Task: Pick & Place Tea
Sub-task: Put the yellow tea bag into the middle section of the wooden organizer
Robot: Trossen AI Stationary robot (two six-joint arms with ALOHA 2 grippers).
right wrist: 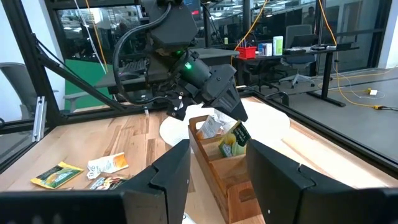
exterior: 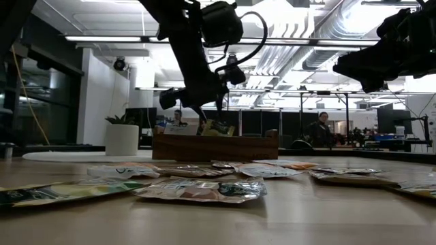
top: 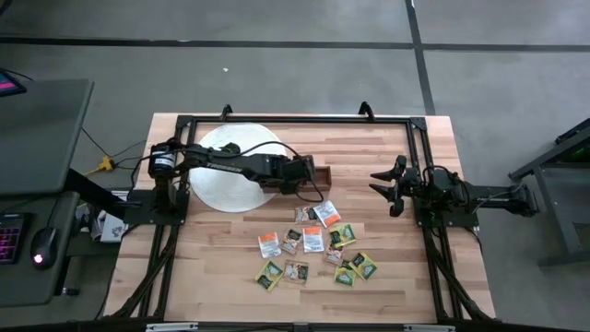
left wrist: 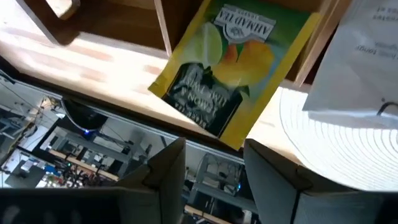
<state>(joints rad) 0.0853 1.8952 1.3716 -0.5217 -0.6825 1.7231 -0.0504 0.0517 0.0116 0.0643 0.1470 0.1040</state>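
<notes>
Now, left hand (top: 316,177): we see it low over the wooden box (top: 297,178), its fingers (left wrist: 168,171) apart with nothing between them.
Sachet at the hand: one green-and-yellow tea sachet (left wrist: 226,61) lies tilted in a box compartment, just ahead of the parted fingers and clear of them; we also see it poking up above the box wall in the low view (exterior: 217,128).
Other sachets in the box: a white one (right wrist: 213,127) stands beside the green one; we count at least two in the box and cannot tell whether more lie under them.
Disc: one white round disc (top: 221,180) lies on the desk (top: 387,267) beside the box, under the left arm.
Loose tea: we count roughly a dozen sachets (top: 315,242) scattered flat on the desk in front of the box, orange-and-white and green-and-yellow, some overlapping, all well apart from the left hand.
Right hand (top: 383,187): we see it held above the desk to the right of the box, fingers (right wrist: 168,173) apart and empty, well apart from the loose tea.
</notes>
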